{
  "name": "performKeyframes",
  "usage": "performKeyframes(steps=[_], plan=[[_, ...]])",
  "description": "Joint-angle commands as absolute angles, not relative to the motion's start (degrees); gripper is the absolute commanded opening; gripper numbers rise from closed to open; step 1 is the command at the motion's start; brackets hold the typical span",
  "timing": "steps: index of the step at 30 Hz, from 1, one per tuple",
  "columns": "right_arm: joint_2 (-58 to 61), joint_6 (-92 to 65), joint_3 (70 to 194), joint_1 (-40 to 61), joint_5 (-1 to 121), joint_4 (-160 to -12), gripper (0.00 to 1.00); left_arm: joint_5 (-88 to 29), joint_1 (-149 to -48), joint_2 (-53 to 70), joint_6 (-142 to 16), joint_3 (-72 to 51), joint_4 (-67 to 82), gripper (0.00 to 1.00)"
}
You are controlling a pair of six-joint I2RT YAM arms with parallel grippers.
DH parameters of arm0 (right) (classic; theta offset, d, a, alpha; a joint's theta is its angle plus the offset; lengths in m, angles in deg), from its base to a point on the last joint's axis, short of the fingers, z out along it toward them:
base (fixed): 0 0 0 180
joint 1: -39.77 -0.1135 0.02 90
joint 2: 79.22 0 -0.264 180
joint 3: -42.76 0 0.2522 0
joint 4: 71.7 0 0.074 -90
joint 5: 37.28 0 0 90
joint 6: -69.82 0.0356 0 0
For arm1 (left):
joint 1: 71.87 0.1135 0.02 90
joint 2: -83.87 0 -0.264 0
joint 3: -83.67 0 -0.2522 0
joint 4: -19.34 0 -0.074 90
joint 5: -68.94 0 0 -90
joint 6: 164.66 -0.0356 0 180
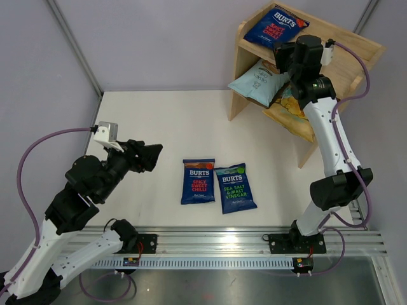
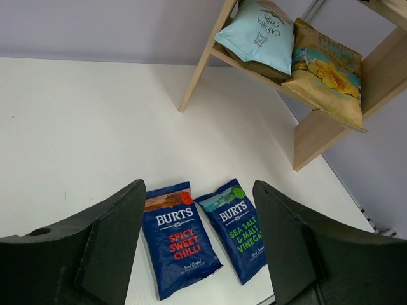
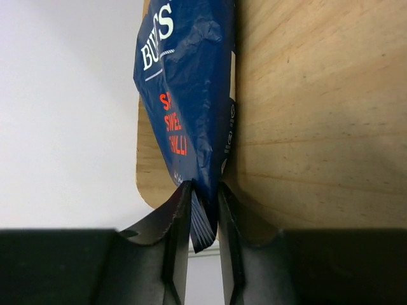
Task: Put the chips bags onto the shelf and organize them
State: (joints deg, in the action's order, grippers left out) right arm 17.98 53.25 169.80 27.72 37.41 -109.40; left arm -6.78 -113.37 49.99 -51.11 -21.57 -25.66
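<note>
The wooden shelf (image 1: 346,44) stands at the back right. My right gripper (image 1: 284,56) is shut on the bottom edge of a red-lettered dark-blue Burts bag (image 1: 275,25) that lies on the top tier; the right wrist view shows the bag's edge between the gripper's fingertips. A pale-blue bag (image 1: 257,82) and the yellow-and-teal bag (image 1: 289,109) sit on the lower tier. A red-lettered Burts bag (image 1: 198,181) and a green-lettered one (image 1: 234,187) lie flat side by side on the table. My left gripper (image 1: 152,155) is open and empty, left of them and above the table.
The white table (image 1: 159,121) ends at a metal rail (image 1: 254,244) along the near edge. Grey walls close the back and left. In the left wrist view the two table bags (image 2: 179,238) (image 2: 238,229) lie between and beyond my open fingers.
</note>
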Motion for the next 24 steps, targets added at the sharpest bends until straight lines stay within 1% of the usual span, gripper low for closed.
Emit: performKeyframes(steps=[1, 2, 4, 5, 7, 9, 10, 11, 12, 14, 17, 19, 21, 22, 23, 24], plan=[[18.51, 50.41, 173.77, 27.38, 38.21, -110.24, 0.32, -5.77, -113.27, 49.16, -52.43, -20.16, -25.36, 0.71], [18.08, 49.96, 173.51, 27.38, 38.04, -110.42, 0.38, -5.68, -113.27, 49.07, -52.43, -20.25, -25.27, 0.71], [16.14, 48.47, 171.67, 27.47, 37.07, -110.24, 0.43, -5.5, -113.27, 48.9, -52.34, -20.6, -25.18, 0.72], [15.53, 47.77, 170.7, 27.47, 36.11, -110.42, 0.5, -5.33, -113.27, 48.72, -52.43, -20.69, -25.18, 0.72], [13.59, 45.83, 169.73, 27.56, 35.49, -110.59, 0.53, -4.98, -113.27, 48.11, -52.17, -21.04, -25.09, 0.72], [11.93, 44.34, 168.5, 27.82, 34.79, -111.03, 0.59, -4.36, -113.27, 47.75, -51.73, -21.3, -25.01, 0.74], [11.48, 43.9, 168.32, 28.25, 34.53, -111.38, 0.62, -4.1, -113.27, 47.58, -51.55, -21.31, -25.01, 0.78], [10.7, 43.37, 167.62, 28.43, 34.26, -111.73, 0.68, -3.84, -113.27, 47.23, -51.37, -21.48, -24.92, 0.8], [10.34, 42.5, 167.27, 28.78, 34.35, -112.0, 0.71, -3.48, -113.27, 46.96, -50.94, -21.66, -24.83, 0.84], [9.38, 41.09, 166.92, 29.31, 34.17, -112.53, 0.74, -3.13, -113.27, 46.44, -50.58, -21.92, -24.74, 0.99], [7.54, 37.66, 166.22, 29.93, 33.65, -113.06, 0.78, -2.43, -113.27, 45.65, -50.23, -22.44, -24.65, 0.99], [5.78, 33.36, 164.9, 29.93, 33.73, -112.09, 0.82, -1.38, -113.27, 44.68, -49.97, -23.06, -24.57, 0.99], [2.26, 28.81, 162.27, 29.93, 34.52, -110.43, 0.85, -0.41, -113.27, 43.1, -49.88, -24.81, -23.43, 0.99], [0.86, 26.51, 161.13, 29.93, 35.57, -109.29, 0.91, -0.32, -113.27, 42.22, -49.88, -25.43, -22.82, 0.99], [-1.85, 23.62, 159.03, 29.93, 39.67, -107.1, 0.97, -0.32, -113.1, 41.26, -49.79, -26.05, -21.68, 0.99], [-3.01, 17.41, 158.48, 30.02, 42.41, -106.9, 0.99, -0.75, -112.92, 40.2, -49.79, -27.1, -21.41, 0.99]])
